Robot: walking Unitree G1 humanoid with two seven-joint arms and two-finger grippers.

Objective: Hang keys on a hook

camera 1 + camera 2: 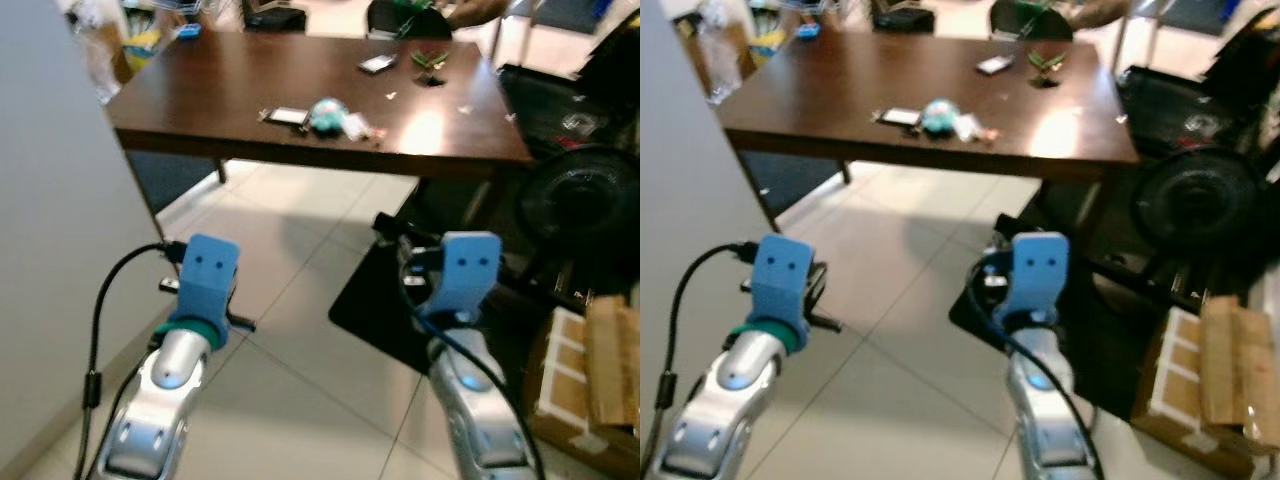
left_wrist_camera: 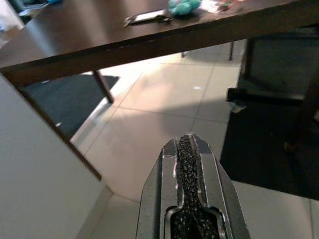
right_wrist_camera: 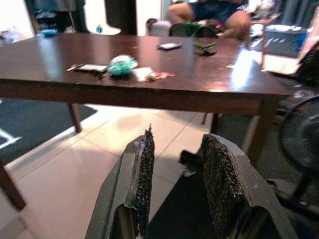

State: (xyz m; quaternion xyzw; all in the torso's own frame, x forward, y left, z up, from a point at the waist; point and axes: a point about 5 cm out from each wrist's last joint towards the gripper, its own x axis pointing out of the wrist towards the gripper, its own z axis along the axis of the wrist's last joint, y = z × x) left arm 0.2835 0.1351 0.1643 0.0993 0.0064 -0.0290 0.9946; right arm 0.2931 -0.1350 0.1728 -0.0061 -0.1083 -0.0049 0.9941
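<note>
With our left gripper (image 2: 189, 164) clenched empty and right gripper (image 3: 177, 174) released, we'd pinch the light, floppy, jingly keys (image 1: 325, 117) on the table (image 1: 240, 90) by their ring.

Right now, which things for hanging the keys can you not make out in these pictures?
- Keys: small things near the teal object on the table are too blurred and small in every view to name as keys.
- Hook: cannot be placed; the grey wall is cut by the eye view's edge.
- Person: cut off by the right wrist view's top edge.
</note>
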